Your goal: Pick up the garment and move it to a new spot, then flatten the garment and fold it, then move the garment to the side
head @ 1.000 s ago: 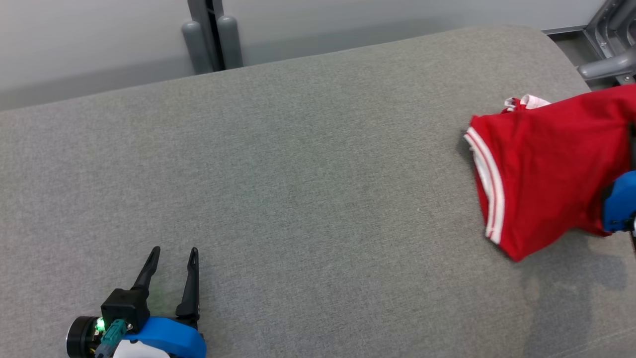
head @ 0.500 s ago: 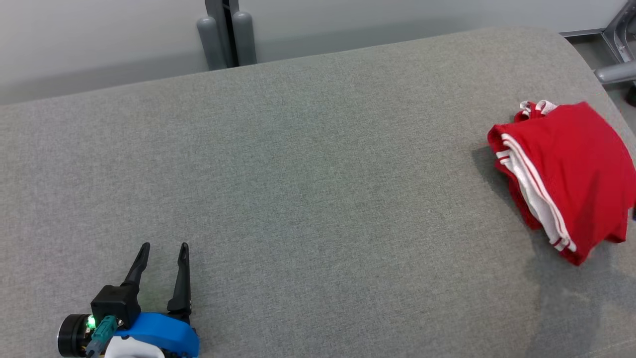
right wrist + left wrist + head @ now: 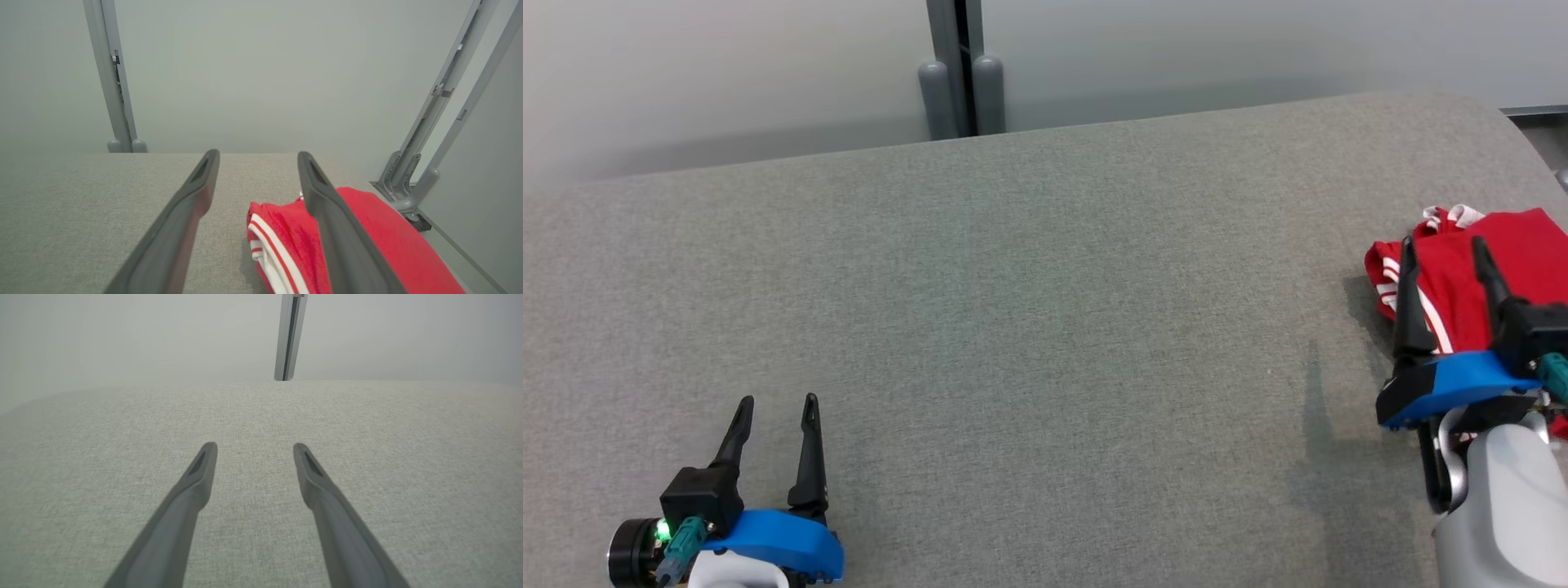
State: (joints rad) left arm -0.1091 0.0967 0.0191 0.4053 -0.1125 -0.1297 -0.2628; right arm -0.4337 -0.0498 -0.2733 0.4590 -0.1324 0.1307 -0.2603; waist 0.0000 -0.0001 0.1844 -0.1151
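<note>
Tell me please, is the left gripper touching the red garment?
Apart. The head view shows the left gripper at the lower left and the red garment at the far right, with a wide stretch of bare grey surface between them.

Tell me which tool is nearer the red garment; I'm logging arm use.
Right. The right tool is open right at the red garment, at the grey surface's right end. The left tool is open far off to the garment's left, over bare fabric.

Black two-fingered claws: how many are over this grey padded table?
2. The black, blue-mounted left gripper sits lower left in the head view over the grey fabric surface; the right gripper is at the right edge, over the red, white-striped garment.
</note>
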